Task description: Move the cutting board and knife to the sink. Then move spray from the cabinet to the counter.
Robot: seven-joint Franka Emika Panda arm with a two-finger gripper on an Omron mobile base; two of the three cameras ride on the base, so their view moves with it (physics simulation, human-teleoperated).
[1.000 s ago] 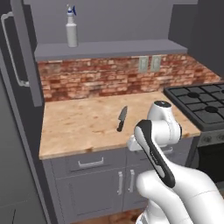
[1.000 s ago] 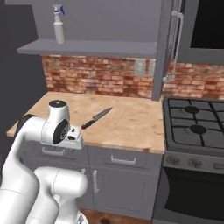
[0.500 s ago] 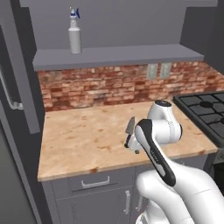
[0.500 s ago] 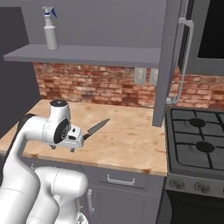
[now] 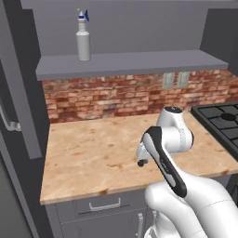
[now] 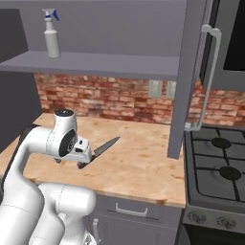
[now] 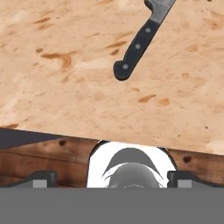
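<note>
The desk is light beige with wood grain and scattered darker brown flecks. The knife has a black handle with small pale rivets and a dark grey blade. The spray is a pale grey bottle with a white trigger head and a blue nozzle tip. The backsplash is red-brown brick with pale mortar lines. The shelf is plain grey, and the stove is black.

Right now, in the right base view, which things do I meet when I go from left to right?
Spray on the shelf → robot's gripper → knife on the counter → open cabinet door's bar handle → gas stove.
</note>
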